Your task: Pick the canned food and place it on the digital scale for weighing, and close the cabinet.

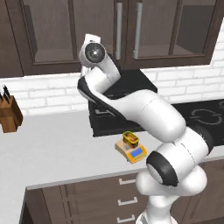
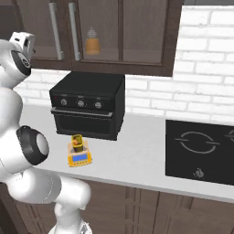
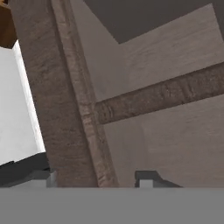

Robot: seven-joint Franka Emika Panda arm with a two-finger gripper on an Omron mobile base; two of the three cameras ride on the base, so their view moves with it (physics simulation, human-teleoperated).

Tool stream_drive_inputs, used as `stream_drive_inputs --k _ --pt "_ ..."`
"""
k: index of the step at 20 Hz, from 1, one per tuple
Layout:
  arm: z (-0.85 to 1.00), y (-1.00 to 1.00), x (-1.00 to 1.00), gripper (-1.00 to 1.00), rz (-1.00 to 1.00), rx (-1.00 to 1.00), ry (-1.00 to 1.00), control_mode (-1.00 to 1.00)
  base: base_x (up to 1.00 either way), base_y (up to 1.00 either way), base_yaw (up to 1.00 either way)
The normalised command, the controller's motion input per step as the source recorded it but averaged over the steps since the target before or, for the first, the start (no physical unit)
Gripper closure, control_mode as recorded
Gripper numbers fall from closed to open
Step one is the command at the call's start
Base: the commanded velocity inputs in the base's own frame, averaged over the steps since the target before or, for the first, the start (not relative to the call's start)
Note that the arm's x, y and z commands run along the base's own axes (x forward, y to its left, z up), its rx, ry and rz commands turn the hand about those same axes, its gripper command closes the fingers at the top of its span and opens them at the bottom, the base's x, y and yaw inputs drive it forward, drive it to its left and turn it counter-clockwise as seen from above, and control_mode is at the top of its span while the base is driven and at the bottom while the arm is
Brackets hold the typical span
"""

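Observation:
The canned food (image 1: 129, 138) (image 2: 77, 142), a short yellow can with a dark band, stands on the tan-orange digital scale (image 1: 135, 153) (image 2: 79, 158) on the counter in front of the oven. The dark brown cabinet (image 1: 175, 26) (image 2: 137, 36) hangs above, and both glass doors look flush, with silver handles (image 1: 119, 30) (image 2: 72, 29) side by side. My gripper (image 3: 94, 178) is raised close against the cabinet's wooden door frame (image 3: 65, 109). Its fingertips (image 3: 148, 177) stand apart with nothing between them. The hand (image 2: 23, 42) sits at the left door.
A black toaster oven (image 1: 124, 89) (image 2: 87, 105) stands behind the scale. An orange bottle (image 2: 92, 42) sits inside the cabinet. A knife block (image 1: 9, 114) is at the counter's left and a black cooktop (image 2: 201, 151) at the right. Drawers (image 1: 127, 201) run below the counter edge.

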Motion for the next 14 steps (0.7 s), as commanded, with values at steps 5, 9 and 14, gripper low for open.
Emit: stream_drive_inputs --k 5,9,14 --pt "-0.41 -0.59 1.00 -1.00 0.08 0.06 0.07 -1.00 0.00 0.00 0.00" --pt "-0.25 -0.69 0.91 -1.00 0.11 0.12 0.09 -1.00 0.00 0.00 0.00" --pt "0.15 -0.88 0.16 -1.00 0.04 0.14 -0.18 -1.00 0.00 0.00 0.00"
